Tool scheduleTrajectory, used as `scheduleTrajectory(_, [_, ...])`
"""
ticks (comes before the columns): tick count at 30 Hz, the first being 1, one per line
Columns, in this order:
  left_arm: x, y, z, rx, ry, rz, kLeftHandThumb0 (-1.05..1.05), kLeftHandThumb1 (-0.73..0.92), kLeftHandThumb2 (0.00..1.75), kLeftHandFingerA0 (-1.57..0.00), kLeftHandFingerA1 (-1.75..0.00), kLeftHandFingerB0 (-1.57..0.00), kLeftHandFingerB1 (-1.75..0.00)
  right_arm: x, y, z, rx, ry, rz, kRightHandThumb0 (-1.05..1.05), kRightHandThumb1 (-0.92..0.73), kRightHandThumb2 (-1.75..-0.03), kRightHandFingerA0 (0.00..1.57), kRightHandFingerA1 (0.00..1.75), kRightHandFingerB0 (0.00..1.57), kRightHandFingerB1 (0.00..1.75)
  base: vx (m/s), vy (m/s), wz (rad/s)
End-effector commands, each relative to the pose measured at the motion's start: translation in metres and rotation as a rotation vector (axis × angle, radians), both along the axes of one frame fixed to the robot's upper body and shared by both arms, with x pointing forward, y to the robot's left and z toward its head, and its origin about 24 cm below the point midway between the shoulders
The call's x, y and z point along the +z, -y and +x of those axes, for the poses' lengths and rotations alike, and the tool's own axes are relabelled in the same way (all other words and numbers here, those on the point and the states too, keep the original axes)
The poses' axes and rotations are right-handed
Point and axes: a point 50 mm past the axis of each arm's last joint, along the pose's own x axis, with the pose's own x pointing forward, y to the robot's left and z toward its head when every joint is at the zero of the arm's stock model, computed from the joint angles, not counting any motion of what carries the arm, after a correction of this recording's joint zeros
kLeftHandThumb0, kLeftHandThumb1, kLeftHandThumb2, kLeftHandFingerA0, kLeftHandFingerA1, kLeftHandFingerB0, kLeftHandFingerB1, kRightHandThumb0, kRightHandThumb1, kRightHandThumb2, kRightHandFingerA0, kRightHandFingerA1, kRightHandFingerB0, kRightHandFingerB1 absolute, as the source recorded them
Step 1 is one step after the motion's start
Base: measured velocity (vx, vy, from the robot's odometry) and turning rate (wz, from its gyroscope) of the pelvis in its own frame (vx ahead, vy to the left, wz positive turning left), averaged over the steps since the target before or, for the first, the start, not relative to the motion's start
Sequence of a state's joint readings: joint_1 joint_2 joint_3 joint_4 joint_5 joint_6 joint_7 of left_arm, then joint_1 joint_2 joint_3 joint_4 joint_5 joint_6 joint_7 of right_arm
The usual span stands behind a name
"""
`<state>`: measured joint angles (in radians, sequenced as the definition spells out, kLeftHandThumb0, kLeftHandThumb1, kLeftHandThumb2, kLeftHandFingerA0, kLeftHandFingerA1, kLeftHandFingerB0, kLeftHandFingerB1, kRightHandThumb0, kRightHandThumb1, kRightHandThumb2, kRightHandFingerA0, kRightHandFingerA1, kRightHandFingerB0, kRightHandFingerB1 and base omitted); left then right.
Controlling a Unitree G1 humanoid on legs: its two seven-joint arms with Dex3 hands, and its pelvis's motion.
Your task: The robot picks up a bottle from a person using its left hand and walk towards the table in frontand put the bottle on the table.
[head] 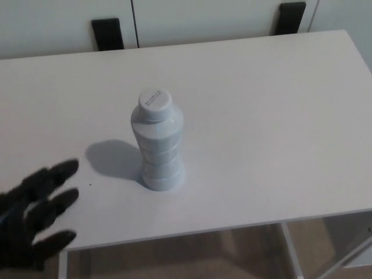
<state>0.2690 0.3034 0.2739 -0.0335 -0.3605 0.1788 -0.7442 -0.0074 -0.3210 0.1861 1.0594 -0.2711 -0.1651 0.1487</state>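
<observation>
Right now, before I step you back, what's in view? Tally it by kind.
bottle: 1, white, upright on the table
table: 1, white
left hand: 1, black, open, clear of the bottle
black blocks beyond the table's far edge: 2
Total: 5

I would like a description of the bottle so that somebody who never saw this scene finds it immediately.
A white table fills the view. Near its middle stands the bottle, upright, pale grey-white, with a ribbed body and a white cap. It is the only thing standing on the table; the black left hand, open, is apart from it at the lower left.
</observation>
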Motion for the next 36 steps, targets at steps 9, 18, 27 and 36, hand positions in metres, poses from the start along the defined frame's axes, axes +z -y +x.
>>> scheduleTrajectory(9, [0.034,0.011,-0.162,-0.262,0.031,-0.056,-0.38,0.38,0.52,-0.57,-0.45,-0.57,-0.40,-0.008,0.011,-0.031,-0.048,-0.085,-0.024,-0.45,-0.70,-0.59,0.60,0.43,0.51,0.37,0.00,0.000,0.00])
scheduleTrajectory(18, [0.035,0.012,-0.177,-0.543,-0.043,-0.079,-0.34,0.40,0.52,-0.67,-0.45,-0.65,-0.42,-0.006,0.011,-0.021,-0.047,-0.068,-0.030,-0.44,-0.70,-0.62,0.62,0.45,0.52,0.39,0.00,0.000,0.00])
scheduleTrajectory(27, [-0.043,-0.019,-0.152,-0.134,-0.222,0.390,-0.51,0.46,0.77,-0.46,-0.56,-0.37,-0.49,-0.004,0.012,-0.015,-0.026,-0.057,-0.037,-0.46,-0.71,-0.61,0.61,0.43,0.53,0.38,0.00,0.000,0.00])
scheduleTrajectory(36, [-0.070,-0.039,-0.126,-0.119,-0.342,0.612,-0.52,0.59,0.57,-0.45,-0.49,-0.37,-0.40,0.008,0.014,0.014,-0.048,0.013,-0.022,-0.44,-0.71,-0.61,0.59,0.42,0.49,0.38,0.00,0.000,0.00])
